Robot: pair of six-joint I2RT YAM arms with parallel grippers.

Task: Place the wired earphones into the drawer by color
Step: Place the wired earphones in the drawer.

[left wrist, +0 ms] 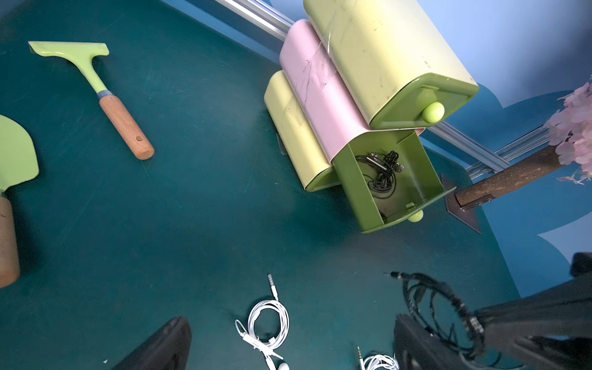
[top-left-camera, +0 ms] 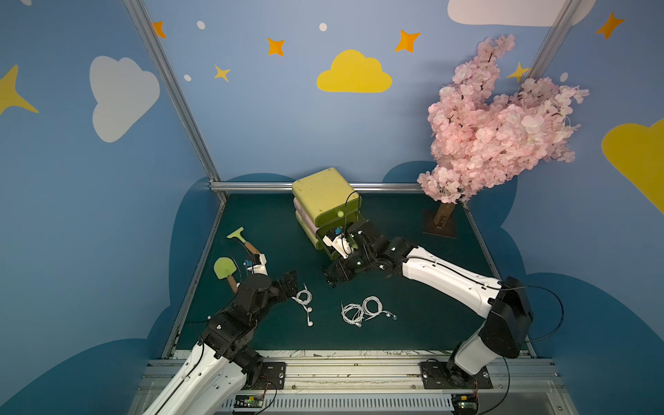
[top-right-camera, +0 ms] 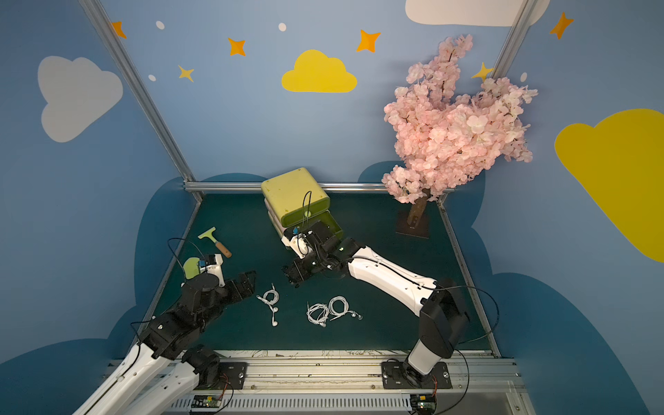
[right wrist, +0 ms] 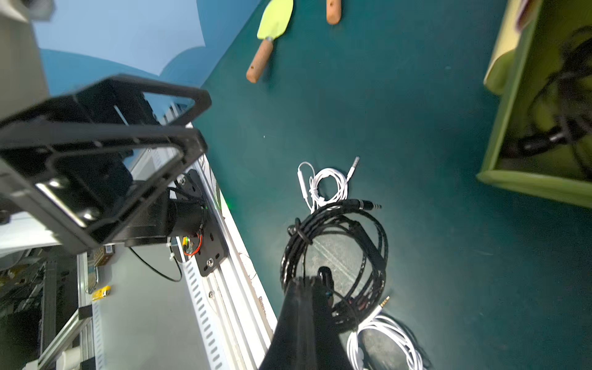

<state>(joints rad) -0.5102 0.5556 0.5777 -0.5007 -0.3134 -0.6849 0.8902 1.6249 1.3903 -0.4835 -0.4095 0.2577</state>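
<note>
Nearest you, white earphones (top-left-camera: pixel 363 309) lie loose on the green mat (top-left-camera: pixel 431 323), your left gripper (top-left-camera: pixel 289 284) spread wide beside one. Your right gripper (right wrist: pixel 315 282) is clamped on a black coil (right wrist: pixel 336 230): likely light, floppy, snag-prone; grip bundled strands. Beyond, the open drawer (left wrist: pixel 368 198) holds black ones (left wrist: pixel 382 174), blue walls (top-left-camera: pixel 287 125) behind.

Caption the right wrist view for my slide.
Right gripper shut on a black earphone coil, white earphones on the mat, open green drawer nearby.
</note>
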